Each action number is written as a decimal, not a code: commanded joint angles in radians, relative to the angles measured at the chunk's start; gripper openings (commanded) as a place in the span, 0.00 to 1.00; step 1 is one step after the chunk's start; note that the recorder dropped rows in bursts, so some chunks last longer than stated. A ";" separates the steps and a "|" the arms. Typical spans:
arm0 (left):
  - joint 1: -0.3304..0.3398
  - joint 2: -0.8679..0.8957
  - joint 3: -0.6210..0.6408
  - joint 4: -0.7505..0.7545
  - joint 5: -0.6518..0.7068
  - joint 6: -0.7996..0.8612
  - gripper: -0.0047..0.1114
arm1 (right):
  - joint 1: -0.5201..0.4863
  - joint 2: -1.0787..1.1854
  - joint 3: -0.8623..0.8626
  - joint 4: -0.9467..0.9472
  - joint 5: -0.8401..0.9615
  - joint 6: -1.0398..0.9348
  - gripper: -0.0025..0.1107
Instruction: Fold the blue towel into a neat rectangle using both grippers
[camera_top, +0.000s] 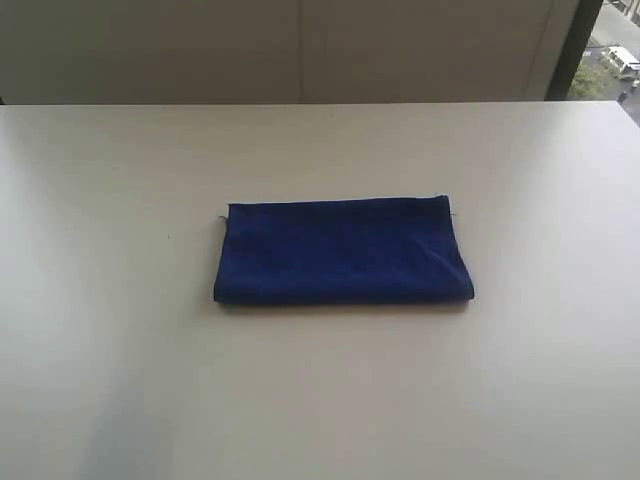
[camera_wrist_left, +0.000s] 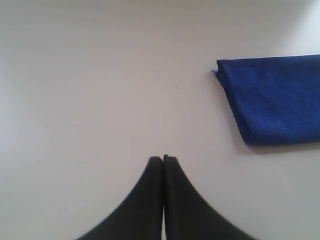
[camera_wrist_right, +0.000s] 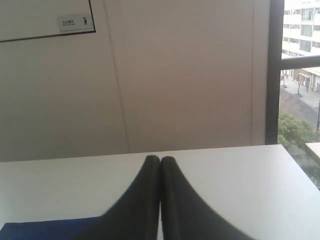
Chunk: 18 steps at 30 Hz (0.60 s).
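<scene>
Counter (camera_top: 100, 350): pale and plain, with a beige wall (camera_top: 300, 50) behind and a window (camera_top: 610, 60) at the far right.
Left jaws: clenched with nothing between them, above bare counter and well apart from the towel's left end.
Blue towel (camera_top: 340, 252): mid-counter, lying flat as a doubled rectangle with its thick fold along the near edge. The right end is a little rumpled.
Right jaws: clenched and empty, aimed at the wall, with a strip of towel below them.
Stage: probably nearly finished, or one more fold is due.
Doing it well: pinch both corners of one short end, lift them level and together, lay edge on edge, then flatten the rumple.
</scene>
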<state>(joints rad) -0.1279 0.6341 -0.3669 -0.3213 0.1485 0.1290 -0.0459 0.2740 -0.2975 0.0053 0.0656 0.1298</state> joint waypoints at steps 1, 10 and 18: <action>-0.004 -0.007 0.007 -0.013 0.001 0.001 0.04 | 0.005 -0.096 0.056 0.002 0.001 0.004 0.02; -0.004 -0.007 0.007 -0.013 0.001 0.001 0.04 | 0.005 -0.274 0.082 0.002 0.276 0.004 0.02; -0.004 -0.005 0.007 -0.013 -0.001 0.001 0.04 | 0.005 -0.274 0.210 0.002 0.333 0.004 0.02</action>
<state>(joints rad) -0.1279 0.6325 -0.3669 -0.3213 0.1459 0.1290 -0.0459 0.0053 -0.1293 0.0053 0.3897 0.1298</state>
